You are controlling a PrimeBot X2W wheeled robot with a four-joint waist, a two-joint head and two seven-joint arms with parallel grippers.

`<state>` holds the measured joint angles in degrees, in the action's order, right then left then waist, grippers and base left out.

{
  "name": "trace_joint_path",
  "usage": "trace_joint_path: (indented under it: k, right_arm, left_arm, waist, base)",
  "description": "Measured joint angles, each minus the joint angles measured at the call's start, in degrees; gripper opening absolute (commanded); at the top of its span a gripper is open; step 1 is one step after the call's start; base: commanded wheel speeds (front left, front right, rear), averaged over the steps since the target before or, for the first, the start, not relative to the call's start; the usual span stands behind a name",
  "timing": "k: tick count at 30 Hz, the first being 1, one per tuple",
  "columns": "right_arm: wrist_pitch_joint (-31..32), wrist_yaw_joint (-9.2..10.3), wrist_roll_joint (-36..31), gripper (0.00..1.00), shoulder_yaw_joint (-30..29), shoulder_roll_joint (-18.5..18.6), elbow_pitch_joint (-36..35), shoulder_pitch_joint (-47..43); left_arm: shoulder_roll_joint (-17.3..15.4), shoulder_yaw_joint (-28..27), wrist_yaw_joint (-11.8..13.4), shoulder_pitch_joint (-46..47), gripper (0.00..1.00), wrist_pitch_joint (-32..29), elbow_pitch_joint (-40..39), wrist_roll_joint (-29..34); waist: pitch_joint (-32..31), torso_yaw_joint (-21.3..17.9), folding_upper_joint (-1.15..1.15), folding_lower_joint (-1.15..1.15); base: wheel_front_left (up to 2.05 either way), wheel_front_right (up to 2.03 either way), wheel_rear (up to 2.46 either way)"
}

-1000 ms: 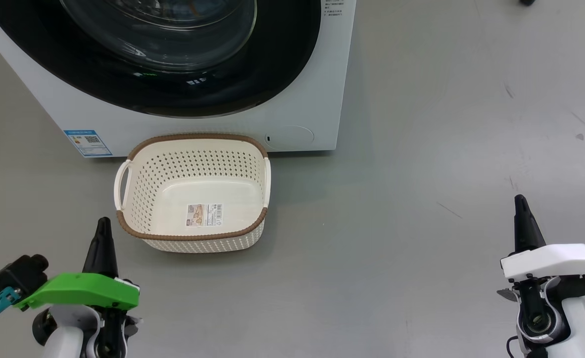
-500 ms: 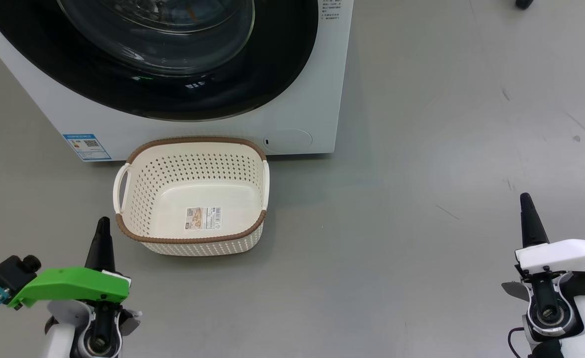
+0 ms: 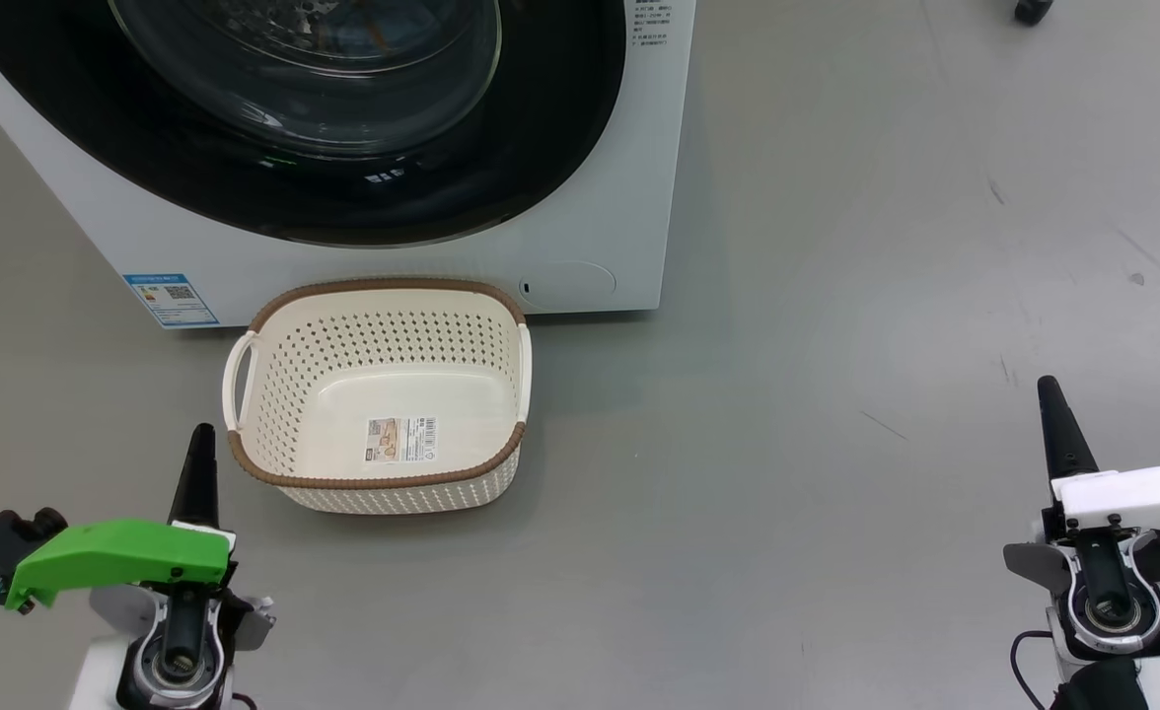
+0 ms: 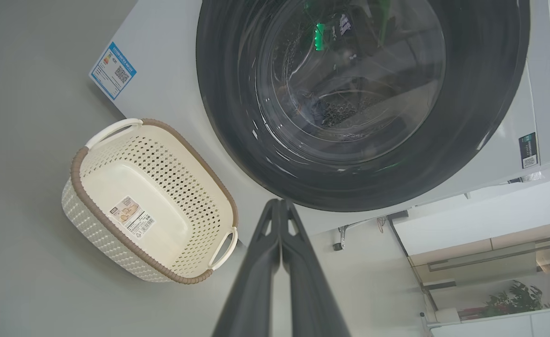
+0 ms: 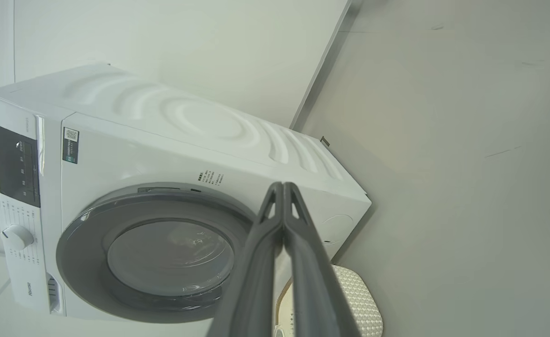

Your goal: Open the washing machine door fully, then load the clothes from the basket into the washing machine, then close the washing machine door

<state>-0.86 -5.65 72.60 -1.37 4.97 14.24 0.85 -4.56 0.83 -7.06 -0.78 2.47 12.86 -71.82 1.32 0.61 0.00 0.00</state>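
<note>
The washing machine [image 3: 654, 217] stands at the top of the head view with its door [image 3: 560, 148] shut flat against the front. Behind the door's glass, dim bluish cloth with an orange spot [image 3: 363, 25] looks like the clothes inside the drum. The basket [image 3: 373, 288] sits on the floor against the machine's base, with just a sticker on its bottom. My left gripper [image 3: 203, 434] is shut and holds nothing, just left of the basket's near corner. My right gripper [image 3: 1049, 387] is shut and holds nothing, far to the right over bare floor.
Grey floor [image 3: 836, 394] stretches to the right of the machine and in front of the basket. A blue-bordered label [image 3: 170, 299] and a round service flap [image 3: 565, 284] sit low on the machine's front. A dark caster [image 3: 1029, 10] shows at the far top right.
The whole head picture has shifted a little, so the camera moved. Both arms sit at about the same height in the view, the right one slightly further right. Both grippers stay shut.
</note>
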Motion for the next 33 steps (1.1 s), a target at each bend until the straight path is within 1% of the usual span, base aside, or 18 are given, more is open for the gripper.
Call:
trace_joint_path:
  k: [2,12,14,28,33]
  right_arm:
    - [0.3,-0.29,1.5,0.00,-0.2,-0.1,0.1,0.1]
    - [2.1,-0.40,8.8,0.00,-1.7,-0.7,0.7,1.1]
    - [2.6,-0.79,10.2,0.00,-2.0,-0.8,0.8,1.2]
    - [5.1,-0.97,20.7,0.00,-3.9,-1.2,1.6,2.3]
    - [5.1,-1.02,20.7,0.00,-4.0,-1.3,1.6,2.3]
  left_arm:
    - [0.0,-0.1,0.0,0.3,0.00,-0.5,0.2,-1.9]
    - [0.0,-0.5,0.0,1.2,0.00,-2.4,1.2,-10.0]
    - [0.0,-0.5,0.0,1.5,0.00,-2.6,1.3,-11.2]
    - [-0.1,-0.8,0.0,3.3,0.00,-5.2,1.9,-23.5]
    - [-0.1,-0.8,0.0,3.3,0.00,-5.2,2.2,-23.6]
  waist:
    - [-0.1,0.0,0.00,0.00]
    - [-0.5,-0.3,0.00,0.00]
    - [-0.6,-0.3,0.00,0.00]
    - [-1.2,-0.6,0.00,0.00]
    - [-1.2,-0.6,0.00,0.00]
  base:
    - [0.00,0.00,0.00]
    - [0.00,0.00,0.00]
    - [0.00,0.00,0.00]
    - [0.00,0.00,0.00]
    - [0.00,0.00,0.00]
